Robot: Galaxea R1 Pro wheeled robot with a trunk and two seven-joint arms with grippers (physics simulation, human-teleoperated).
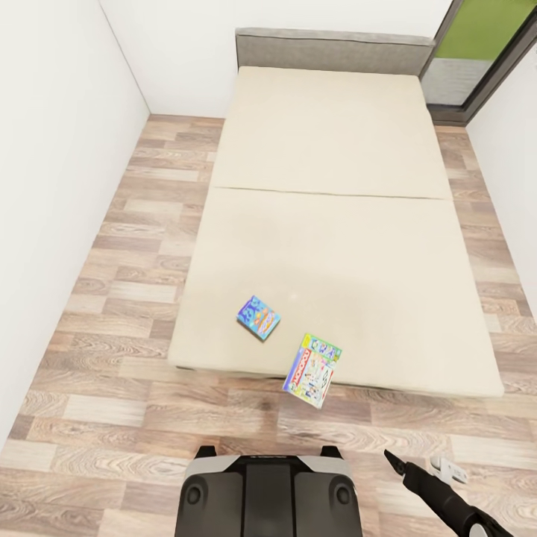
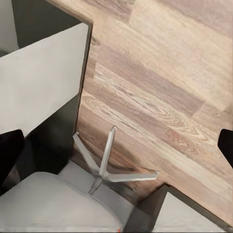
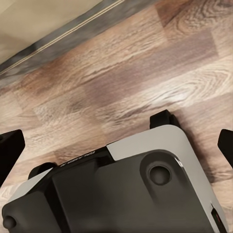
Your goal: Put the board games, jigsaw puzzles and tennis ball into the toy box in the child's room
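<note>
where the wooden floor (image 1: 97, 298) runs up the left side of the head view, a white wall (image 1: 45, 186) borders it. next comes the bed (image 1: 335, 224), its cream mattress in two sections with a grey headboard (image 1: 334, 51) at the far end. two board games lie near the bed's near edge: a small blue board game (image 1: 259, 317) flat on the mattress, and just right of it a larger green and white board game (image 1: 313, 370) hanging partly over the edge above the floor. both sit ahead of and to the left of the right hand (image 1: 397, 462), well apart from it. the robot base (image 1: 267, 492) shows at the bottom centre. the right hand points toward the bed, holding nothing; its dark fingertips (image 3: 9, 150) stand wide apart at the edges of the right wrist view, over the base and floor. the left hand's fingertips (image 2: 9, 155) are likewise spread and empty, above a grey chair base (image 2: 104, 167) on the floor.
</note>
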